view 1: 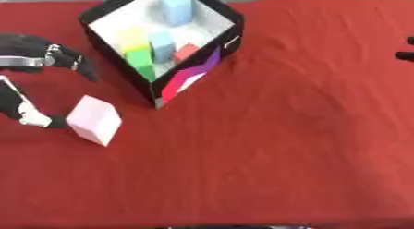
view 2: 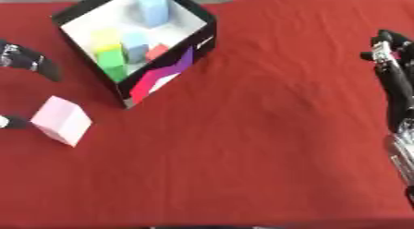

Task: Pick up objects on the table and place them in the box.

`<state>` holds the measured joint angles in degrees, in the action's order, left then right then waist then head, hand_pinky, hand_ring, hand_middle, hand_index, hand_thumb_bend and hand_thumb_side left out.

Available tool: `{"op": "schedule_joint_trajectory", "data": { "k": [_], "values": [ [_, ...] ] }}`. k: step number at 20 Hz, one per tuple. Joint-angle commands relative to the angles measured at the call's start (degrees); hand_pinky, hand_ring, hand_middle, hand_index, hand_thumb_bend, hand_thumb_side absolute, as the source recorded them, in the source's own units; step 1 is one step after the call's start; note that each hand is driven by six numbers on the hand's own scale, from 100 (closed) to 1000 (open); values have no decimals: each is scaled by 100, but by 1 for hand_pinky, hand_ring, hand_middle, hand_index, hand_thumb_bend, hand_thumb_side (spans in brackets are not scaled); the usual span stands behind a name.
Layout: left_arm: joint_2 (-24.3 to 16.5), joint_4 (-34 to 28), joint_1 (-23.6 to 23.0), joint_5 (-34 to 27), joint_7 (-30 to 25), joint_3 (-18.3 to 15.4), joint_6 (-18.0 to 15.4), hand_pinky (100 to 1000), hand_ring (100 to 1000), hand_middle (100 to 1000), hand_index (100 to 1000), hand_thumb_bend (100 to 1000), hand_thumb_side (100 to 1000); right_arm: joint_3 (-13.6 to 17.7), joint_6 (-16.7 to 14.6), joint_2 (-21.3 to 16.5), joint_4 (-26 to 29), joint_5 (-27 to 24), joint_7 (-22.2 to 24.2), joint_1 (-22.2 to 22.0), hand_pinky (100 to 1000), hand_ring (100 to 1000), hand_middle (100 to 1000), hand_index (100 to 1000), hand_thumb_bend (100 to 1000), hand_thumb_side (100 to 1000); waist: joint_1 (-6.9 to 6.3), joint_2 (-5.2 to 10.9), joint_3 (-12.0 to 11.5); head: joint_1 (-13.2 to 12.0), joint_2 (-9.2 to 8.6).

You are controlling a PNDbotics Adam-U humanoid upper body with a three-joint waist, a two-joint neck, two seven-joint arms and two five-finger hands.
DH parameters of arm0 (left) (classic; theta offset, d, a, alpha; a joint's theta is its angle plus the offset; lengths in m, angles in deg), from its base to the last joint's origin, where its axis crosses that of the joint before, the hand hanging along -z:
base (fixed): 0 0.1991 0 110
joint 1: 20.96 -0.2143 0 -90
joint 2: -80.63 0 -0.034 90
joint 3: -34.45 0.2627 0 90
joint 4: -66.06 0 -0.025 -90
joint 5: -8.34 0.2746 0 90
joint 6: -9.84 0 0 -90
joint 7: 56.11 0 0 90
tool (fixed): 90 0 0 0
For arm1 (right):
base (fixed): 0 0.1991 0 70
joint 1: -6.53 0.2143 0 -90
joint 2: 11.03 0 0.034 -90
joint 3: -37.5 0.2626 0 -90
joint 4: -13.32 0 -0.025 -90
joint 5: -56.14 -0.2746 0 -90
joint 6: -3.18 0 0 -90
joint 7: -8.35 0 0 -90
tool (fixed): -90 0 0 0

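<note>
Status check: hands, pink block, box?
Left robot hand open, fingertip at pink block, not gripped. Right robot hand idle at right edge. Box holds several blocks. Path clear.

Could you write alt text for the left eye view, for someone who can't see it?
The left robot hand touches a pink block on a red tablecloth. Beside it stands an open box holding coloured blocks.

Left hand (view 1: 36, 85) at frame left, fingers spread, thumb tip touching pink cube (view 1: 94, 120). Black box (view 1: 218, 20) upper centre, white inside, holds yellow, green, blue, red blocks. Red cloth (view 1: 283, 145) underneath.
</note>
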<state>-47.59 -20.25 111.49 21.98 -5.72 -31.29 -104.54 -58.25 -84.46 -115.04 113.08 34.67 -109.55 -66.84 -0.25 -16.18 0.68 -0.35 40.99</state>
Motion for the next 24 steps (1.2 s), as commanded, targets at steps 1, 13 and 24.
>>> {"op": "schedule_joint_trajectory", "data": {
  "k": [1,13,24],
  "values": [
    [-97,-27,138,-64,-646,-204,-648,892,927,844,904,504,533,29,-2,-88,18,39,5,41,1000,726,768,815,100,574,-13,81,-5,15,8],
    [33,104,270,380,-277,26,-582,867,910,842,928,529,506,15,-3,-63,-17,41,22,51,1000,726,769,815,100,574,-25,70,6,3,-18],
    [299,526,416,419,-600,116,-607,886,935,857,927,486,562,-9,0,-19,-45,36,54,66,1000,726,770,816,100,576,-17,64,18,6,-19]
  ]
}}
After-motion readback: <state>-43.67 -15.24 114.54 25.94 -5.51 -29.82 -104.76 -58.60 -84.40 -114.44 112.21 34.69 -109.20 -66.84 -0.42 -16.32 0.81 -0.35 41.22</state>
